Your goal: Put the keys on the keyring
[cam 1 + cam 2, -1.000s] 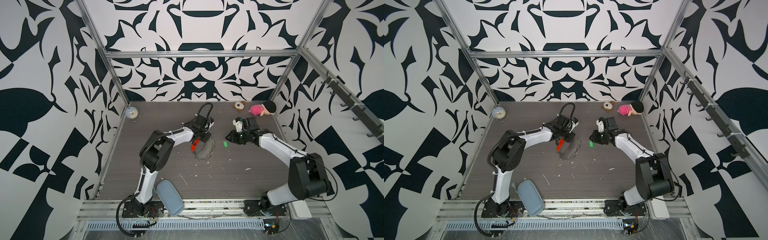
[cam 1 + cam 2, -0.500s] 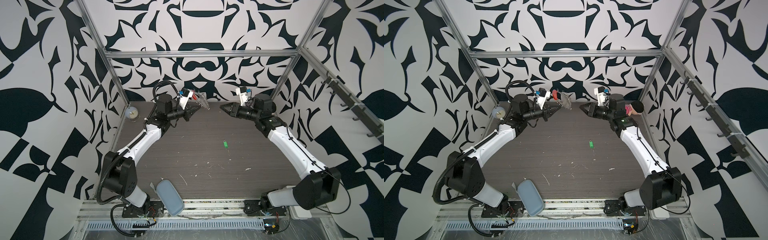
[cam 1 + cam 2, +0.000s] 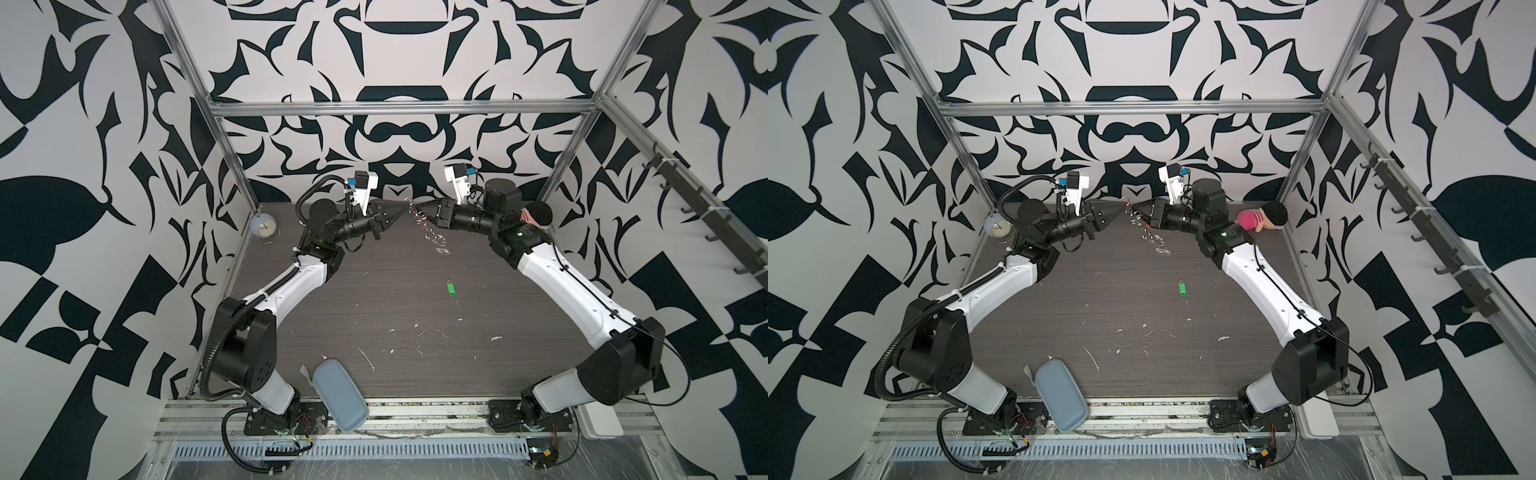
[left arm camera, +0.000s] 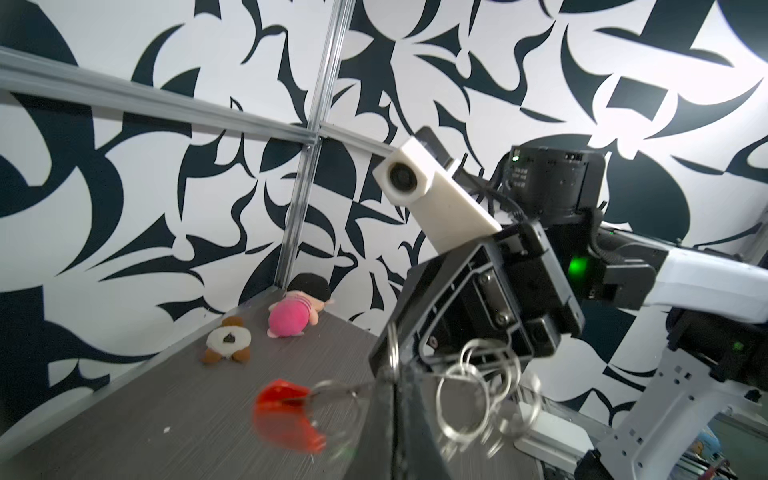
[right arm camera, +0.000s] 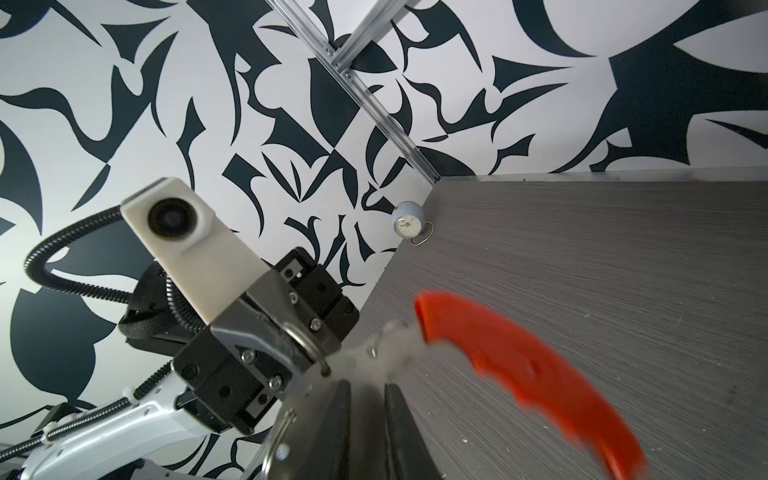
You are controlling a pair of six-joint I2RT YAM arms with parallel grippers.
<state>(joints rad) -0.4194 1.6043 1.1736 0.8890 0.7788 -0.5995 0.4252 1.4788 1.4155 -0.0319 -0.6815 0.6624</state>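
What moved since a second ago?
The left gripper lifted the keyring off the table, up toward the back, and still pinches it. The right gripper rose from beside the green-tagged key to meet the keyring there. The key stayed on the table; the alarm clock stayed too.

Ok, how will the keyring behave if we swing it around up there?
The keyring probably keeps its shape: the loop looks like rigid metal with a red bar. Its small rings hang loose and look blurred, so they will likely sway.
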